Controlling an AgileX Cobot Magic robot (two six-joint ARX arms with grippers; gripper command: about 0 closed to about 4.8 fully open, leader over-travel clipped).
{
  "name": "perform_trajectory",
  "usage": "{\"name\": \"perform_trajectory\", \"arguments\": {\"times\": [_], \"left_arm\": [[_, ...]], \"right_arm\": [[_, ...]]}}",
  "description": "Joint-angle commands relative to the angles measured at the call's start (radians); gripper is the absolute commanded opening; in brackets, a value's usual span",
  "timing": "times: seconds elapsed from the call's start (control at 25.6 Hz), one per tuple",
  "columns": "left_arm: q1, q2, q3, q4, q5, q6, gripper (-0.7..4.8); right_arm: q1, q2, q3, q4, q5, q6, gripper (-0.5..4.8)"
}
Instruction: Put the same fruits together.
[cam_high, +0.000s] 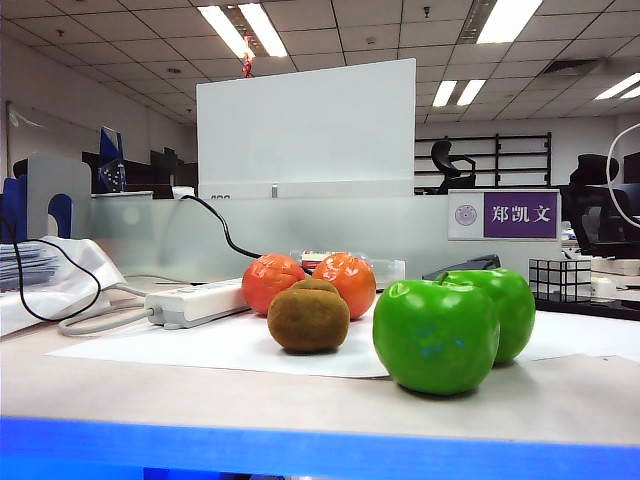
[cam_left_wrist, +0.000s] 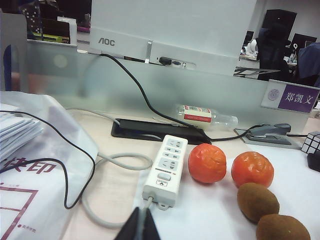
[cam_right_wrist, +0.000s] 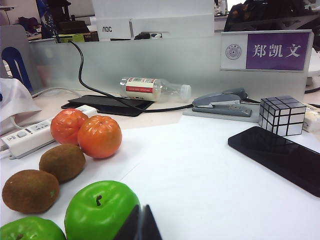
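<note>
- Low on the white sheet (cam_high: 200, 345) that covers the table (cam_high: 300, 405), the six fruits sit sorted in three pairs.
- Nearest the exterior camera, the two green apples (cam_high: 436, 335) stand side by side and look to be touching, the nearer one overlapping the farther one (cam_high: 505, 305).
- Behind them to the left, one kiwi (cam_high: 308, 320) hides most of the second (cam_high: 315, 286); the right wrist view shows the two kiwis (cam_right_wrist: 62, 161) close together, one overlapping the other.
- Farther back, the two tangerines (cam_high: 272, 282) sit next to each other; in the right wrist view they (cam_right_wrist: 100, 136) touch, while the left wrist view shows a small gap between them (cam_left_wrist: 207, 162).
- Neither arm appears in the exterior view.
- Left gripper (cam_left_wrist: 139, 226): its dark fingers are pressed together with nothing between them, and it is held well above the table, short of the white power strip (cam_left_wrist: 166, 171).
- Right gripper (cam_right_wrist: 138, 225): also pressed closed and empty, held well above the table, short of the green apples.
- A mirrored cube (cam_right_wrist: 281, 115) and a black phone (cam_right_wrist: 277, 157) lie apart from the fruit, with a stapler (cam_right_wrist: 222, 102) and a plastic bottle (cam_right_wrist: 152, 89) lying on its side near the frosted partition (cam_right_wrist: 165, 62).
</note>
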Motion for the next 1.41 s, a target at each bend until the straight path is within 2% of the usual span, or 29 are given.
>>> {"name": "perform_trajectory", "arguments": {"times": [0.04,0.16,0.39,0.63,1.06,1.29,1.41], "left_arm": [[0.002,-0.003,0.003,0.009,0.003,0.016,-0.02],[0.054,-0.034,0.003,-0.013,0.011,0.110,-0.02],[0.270,-0.091,-0.017,-0.172,0.097,0.089,-0.02],[0.269,-0.091,-0.055,-0.233,0.097,0.090,-0.02],[0.266,-0.091,-0.055,-0.176,0.097,0.097,-0.02],[0.219,-0.091,-0.055,-0.165,0.087,0.106,-0.02],[0.196,-0.091,-0.055,-0.165,0.046,0.105,-0.02]], "right_arm": [[0.001,-0.001,0.005,0.013,0.005,-0.003,-0.08],[0.001,-0.001,0.005,0.013,0.005,-0.003,-0.08],[0.001,-0.001,0.005,0.012,0.005,-0.003,-0.08],[0.001,-0.001,0.005,0.009,0.005,-0.003,-0.08],[0.001,-0.001,0.005,0.010,0.005,-0.003,-0.08],[0.001,-0.001,0.005,0.010,0.005,-0.003,-0.08],[0.001,-0.001,0.005,0.010,0.005,-0.003,-0.08]]}}
